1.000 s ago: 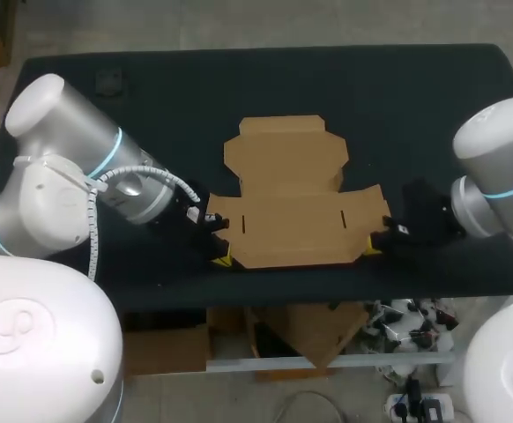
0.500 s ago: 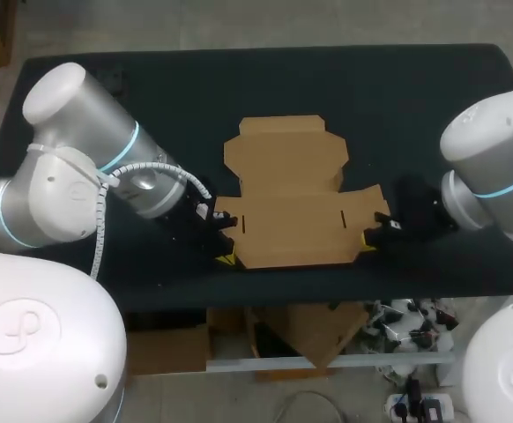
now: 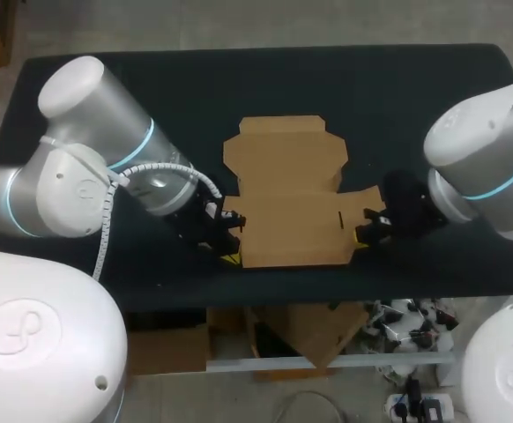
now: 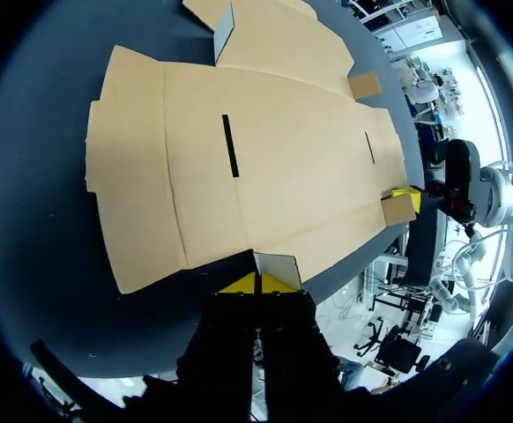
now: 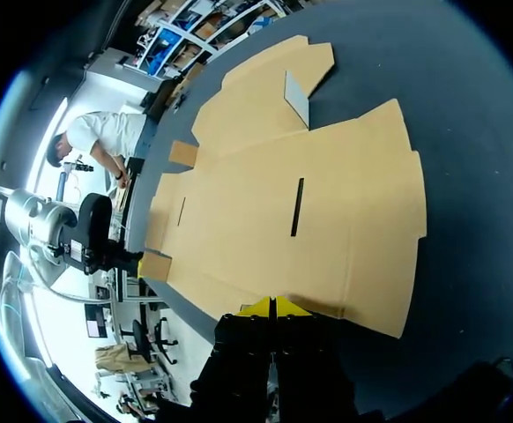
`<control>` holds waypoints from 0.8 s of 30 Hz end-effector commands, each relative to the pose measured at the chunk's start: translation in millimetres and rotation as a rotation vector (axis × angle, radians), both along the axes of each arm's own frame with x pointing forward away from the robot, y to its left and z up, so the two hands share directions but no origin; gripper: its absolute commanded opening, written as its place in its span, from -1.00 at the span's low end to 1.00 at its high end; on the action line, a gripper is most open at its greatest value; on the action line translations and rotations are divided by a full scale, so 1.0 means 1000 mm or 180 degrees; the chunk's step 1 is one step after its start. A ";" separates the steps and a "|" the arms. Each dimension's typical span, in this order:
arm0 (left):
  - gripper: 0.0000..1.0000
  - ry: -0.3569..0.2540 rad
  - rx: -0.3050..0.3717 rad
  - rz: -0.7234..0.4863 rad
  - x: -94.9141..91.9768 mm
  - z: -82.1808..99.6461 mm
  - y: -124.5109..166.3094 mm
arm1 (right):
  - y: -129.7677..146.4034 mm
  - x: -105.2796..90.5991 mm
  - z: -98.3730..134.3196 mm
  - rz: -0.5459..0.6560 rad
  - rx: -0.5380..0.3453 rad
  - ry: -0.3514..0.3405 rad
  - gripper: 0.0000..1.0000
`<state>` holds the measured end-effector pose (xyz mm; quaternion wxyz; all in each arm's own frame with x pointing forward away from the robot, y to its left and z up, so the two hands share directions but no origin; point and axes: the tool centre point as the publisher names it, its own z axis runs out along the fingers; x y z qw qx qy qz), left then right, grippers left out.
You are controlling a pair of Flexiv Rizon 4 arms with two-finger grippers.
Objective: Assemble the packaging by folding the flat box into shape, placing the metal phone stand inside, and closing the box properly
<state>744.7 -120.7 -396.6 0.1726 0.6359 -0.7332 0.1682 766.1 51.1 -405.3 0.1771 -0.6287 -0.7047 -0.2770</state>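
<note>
The flat brown cardboard box (image 3: 292,203) lies unfolded on the black table (image 3: 415,97). My left gripper (image 3: 229,257) is shut at the sheet's near left corner. In the left wrist view its yellow tips (image 4: 256,284) meet at the edge of the box (image 4: 265,150), where a small corner flap (image 4: 277,267) stands up against them. My right gripper (image 3: 362,236) is shut at the near right corner. Its tips (image 5: 274,307) sit at the cardboard's (image 5: 301,211) edge, and the right corner flap (image 4: 397,209) is also tilted up. No metal phone stand is in view.
A small dark square object (image 3: 108,81) lies at the table's far left corner. The table's front edge runs a little in front of both grippers. A small tab (image 5: 295,97) stands upright at the joint of the far lid panel.
Both grippers have pushed inward along the front edge toward the box's middle. The corner flaps have lifted, and the sheet's near panel looks narrower.
</note>
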 end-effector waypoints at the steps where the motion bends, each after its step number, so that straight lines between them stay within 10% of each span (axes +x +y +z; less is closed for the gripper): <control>1: -1.00 -0.0011 0.0167 0.0007 -0.001 0.005 -0.003 | 0.003 0.000 0.000 -0.0004 -0.0036 0.0011 -1.00; 24: -1.00 -0.0008 0.0228 -0.0027 -0.007 -0.003 -0.013 | 0.012 -0.004 0.000 0.0037 -0.0133 0.0071 -1.00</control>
